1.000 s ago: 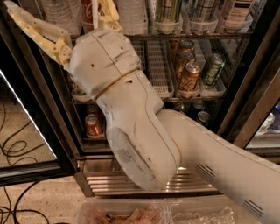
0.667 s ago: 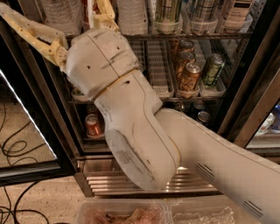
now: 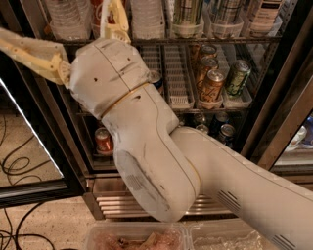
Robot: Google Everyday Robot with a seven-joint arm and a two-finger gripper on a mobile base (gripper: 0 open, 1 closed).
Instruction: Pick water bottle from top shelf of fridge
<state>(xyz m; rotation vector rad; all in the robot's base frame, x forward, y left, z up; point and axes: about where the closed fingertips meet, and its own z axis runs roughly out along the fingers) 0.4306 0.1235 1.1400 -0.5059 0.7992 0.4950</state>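
At top shelf [image 3: 210, 40], gripper [image 3: 58, 22] partly cropped.

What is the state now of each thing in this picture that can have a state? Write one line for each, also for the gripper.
gripper: upper left, before the top shelf, jaws wide apart, holding nothing.
water bottle: upright on the top shelf, not gripped.
fridge: open, shelves exposed.
tall cans: upright on the top shelf.
short cans: upright on the middle rack.
red can: upright, lower left.

The gripper [image 3: 61, 29], fingers [image 3: 34, 53] spread wide, is at the top shelf [image 3: 205, 40] by water bottles [image 3: 146, 17].
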